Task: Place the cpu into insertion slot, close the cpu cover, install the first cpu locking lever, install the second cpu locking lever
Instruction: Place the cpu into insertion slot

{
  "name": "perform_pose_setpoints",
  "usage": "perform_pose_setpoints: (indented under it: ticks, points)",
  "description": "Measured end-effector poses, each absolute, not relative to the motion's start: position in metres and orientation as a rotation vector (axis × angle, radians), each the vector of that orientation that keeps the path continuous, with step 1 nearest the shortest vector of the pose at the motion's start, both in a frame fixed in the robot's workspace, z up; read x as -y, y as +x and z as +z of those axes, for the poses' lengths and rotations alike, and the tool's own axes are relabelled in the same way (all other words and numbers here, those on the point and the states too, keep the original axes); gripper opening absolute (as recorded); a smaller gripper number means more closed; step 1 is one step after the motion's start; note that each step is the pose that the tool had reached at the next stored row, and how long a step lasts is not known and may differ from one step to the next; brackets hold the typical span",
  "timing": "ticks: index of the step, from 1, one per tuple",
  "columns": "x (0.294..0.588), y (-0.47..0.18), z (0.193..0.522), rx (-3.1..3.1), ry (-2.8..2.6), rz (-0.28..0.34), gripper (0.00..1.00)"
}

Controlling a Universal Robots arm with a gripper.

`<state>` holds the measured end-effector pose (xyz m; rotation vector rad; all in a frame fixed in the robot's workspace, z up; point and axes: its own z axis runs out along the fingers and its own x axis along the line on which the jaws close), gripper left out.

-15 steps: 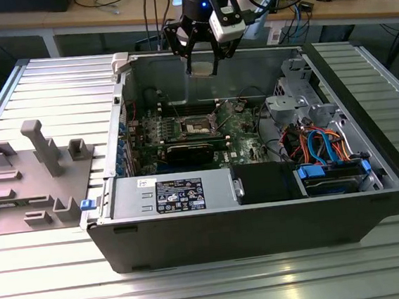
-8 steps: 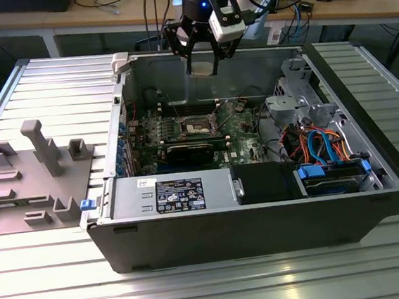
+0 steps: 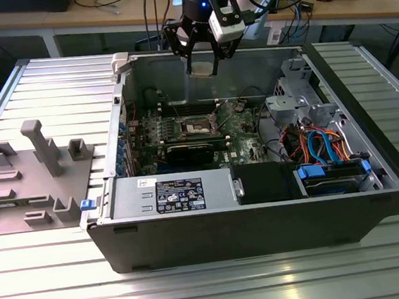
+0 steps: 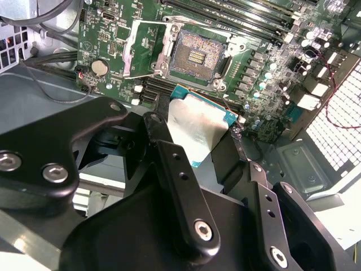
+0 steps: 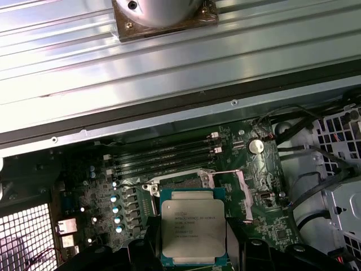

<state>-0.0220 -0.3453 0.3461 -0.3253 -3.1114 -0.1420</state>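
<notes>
My gripper (image 3: 202, 66) hangs above the open computer case, over the far part of the green motherboard (image 3: 245, 141). It is shut on the cpu (image 5: 193, 226), a flat square chip with a dull silver top and green edge, held between the two black fingers (image 4: 169, 164). The cpu (image 4: 197, 127) is in the air, apart from the board. The insertion slot (image 4: 197, 56) lies open below it, its dark pin field showing. The silver cpu cover (image 4: 144, 48) stands swung open to one side of the slot. In the exterior view the insertion slot (image 3: 199, 126) sits mid-board.
Memory slots (image 5: 163, 155) run beside the socket. The case (image 3: 249, 222) holds a power supply (image 3: 179, 194) at the front, and a drive cage (image 3: 297, 101) with blue cables (image 3: 326, 144) at the exterior view's right. A grey fixture plate (image 3: 32, 173) lies on the ribbed table at the exterior view's left.
</notes>
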Motion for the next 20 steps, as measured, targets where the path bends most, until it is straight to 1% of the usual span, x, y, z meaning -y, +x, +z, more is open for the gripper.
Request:
perform_pose_setpoints:
  ticks: [20]
  points:
    - [0.3453, -0.0220, 0.3461, 3.109, -0.355, -0.142, 0.54]
